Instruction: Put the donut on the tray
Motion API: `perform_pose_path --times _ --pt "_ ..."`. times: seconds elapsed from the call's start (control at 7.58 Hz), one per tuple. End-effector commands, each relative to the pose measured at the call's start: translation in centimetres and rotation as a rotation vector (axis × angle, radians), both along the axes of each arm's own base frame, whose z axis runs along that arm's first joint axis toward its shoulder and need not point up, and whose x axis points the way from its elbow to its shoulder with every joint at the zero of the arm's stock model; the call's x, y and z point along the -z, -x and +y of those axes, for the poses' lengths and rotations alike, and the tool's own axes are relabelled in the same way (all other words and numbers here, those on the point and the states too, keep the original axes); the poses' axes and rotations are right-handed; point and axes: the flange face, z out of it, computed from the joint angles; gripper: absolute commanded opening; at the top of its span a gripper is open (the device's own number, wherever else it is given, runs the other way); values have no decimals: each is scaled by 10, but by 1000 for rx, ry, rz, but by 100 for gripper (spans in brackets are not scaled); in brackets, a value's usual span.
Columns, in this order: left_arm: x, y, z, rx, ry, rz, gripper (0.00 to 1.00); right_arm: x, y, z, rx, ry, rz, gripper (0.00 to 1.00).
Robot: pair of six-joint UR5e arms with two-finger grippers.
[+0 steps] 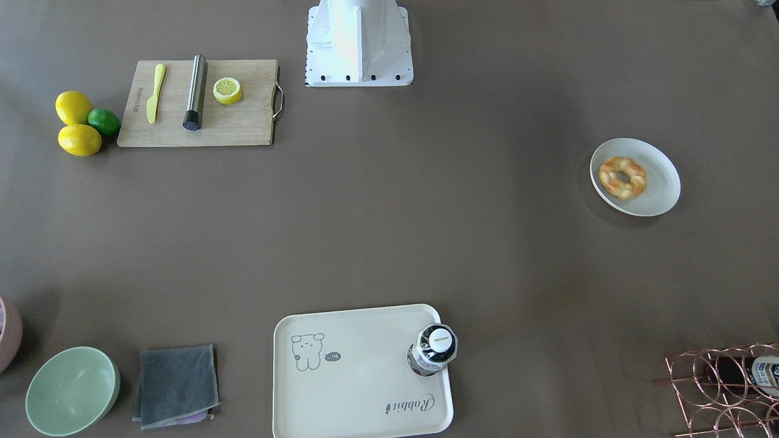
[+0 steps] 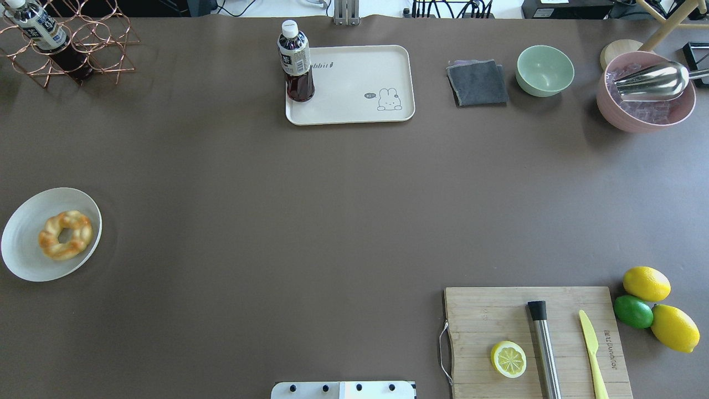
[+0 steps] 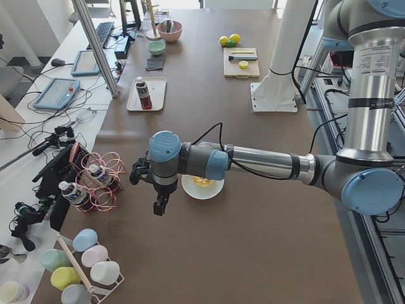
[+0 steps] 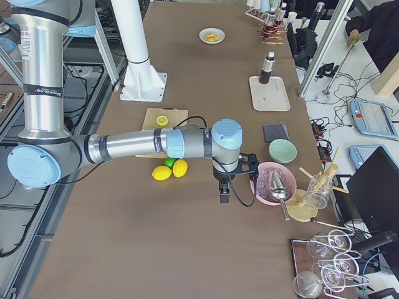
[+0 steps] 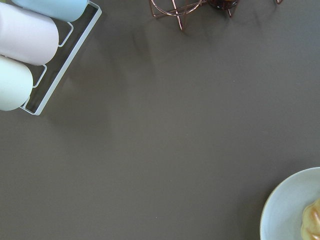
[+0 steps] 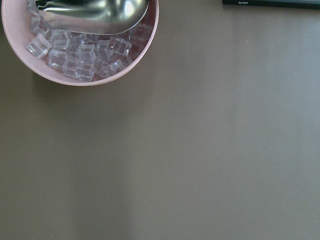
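Note:
The donut [image 2: 65,234] lies on a round white plate [image 2: 25,238] at the table's left end; it also shows in the front-facing view [image 1: 622,177] and at the left wrist view's lower right corner [image 5: 315,217]. The cream tray [image 2: 354,83] with the rabbit drawing sits at the far middle edge, with a dark drink bottle [image 2: 296,61] upright on its left corner. My left gripper [image 3: 161,206] hangs above the table beside the plate, towards the copper rack; I cannot tell if it is open. My right gripper [image 4: 224,194] hangs near the pink bowl; I cannot tell its state.
A copper wire rack [image 2: 66,44] with a bottle stands far left. A grey cloth [image 2: 477,83], a green bowl [image 2: 545,70] and a pink bowl of ice with a scoop [image 2: 645,94] are far right. A cutting board [image 2: 487,316] with a lemon half, and lemons [image 2: 646,283], are near right.

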Motion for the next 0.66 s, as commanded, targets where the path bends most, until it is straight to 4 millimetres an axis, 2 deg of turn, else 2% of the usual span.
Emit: perform_pose_path --times 0.0,0.13,0.26,0.4,0.53 --pt "12 -4 -3 1 -15 6 99 3 0 0 6 -12 -5 100" --pt "29 -25 -5 34 16 22 99 2 0 0 2 -7 -6 100" --pt "33 -52 -2 48 23 40 99 1 0 0 -1 -1 -6 100" --pt "26 -87 7 51 19 69 99 2 1 -1 2 -4 -6 100" --pt "19 -113 19 59 15 100 99 2 2 0 2 -3 -6 100"
